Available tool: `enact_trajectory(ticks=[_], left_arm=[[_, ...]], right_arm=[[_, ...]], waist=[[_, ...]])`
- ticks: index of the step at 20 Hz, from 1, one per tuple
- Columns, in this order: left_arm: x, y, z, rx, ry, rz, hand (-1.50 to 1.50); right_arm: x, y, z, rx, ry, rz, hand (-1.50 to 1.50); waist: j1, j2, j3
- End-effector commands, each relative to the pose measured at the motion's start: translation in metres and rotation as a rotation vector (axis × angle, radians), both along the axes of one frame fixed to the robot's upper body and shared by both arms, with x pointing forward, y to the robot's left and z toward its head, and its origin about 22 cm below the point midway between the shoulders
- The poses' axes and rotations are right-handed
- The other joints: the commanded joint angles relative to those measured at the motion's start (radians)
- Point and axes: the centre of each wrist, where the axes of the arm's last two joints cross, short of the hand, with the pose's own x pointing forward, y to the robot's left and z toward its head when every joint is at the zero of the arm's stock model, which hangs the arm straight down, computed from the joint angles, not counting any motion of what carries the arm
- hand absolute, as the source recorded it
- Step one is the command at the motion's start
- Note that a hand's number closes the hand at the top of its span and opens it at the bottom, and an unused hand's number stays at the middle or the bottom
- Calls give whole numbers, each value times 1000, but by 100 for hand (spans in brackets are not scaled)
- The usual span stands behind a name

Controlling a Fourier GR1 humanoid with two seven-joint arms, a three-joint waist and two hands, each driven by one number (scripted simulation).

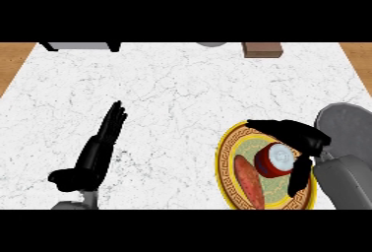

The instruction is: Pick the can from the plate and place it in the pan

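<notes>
A red can (274, 161) with a pale top lies on the yellow-rimmed plate (227, 156) at the lower right, beside a reddish sausage-shaped item (248, 183). My right hand (299, 138) is over the plate, its fingers arching above the can and its thumb coming down on the can's right side; the fingers are not yet closed round it. The grey pan (347, 124) sits just right of the plate, partly behind my right forearm. My left hand (102, 143) rests open at the lower left, fingers straight and pointing up the counter.
The white marble counter (181, 93) has wooden edges at both sides. At the far edge stand a dark object (80, 46), a grey round item (210, 44) and a brown block (262, 49).
</notes>
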Motion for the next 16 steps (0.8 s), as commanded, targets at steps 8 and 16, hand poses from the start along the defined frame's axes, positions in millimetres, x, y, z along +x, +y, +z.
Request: enact_trajectory(ticks=[8,16], left_arm=[[-5,-5,3,-11,-17,-15,0],[-5,4,2,-3,-8,8,0]], right_arm=[[9,6,-38,-112,-51,159,150],[0,-2,-20,-47,-197,132,150]], waist=[[8,7,7],[-1,4,6]])
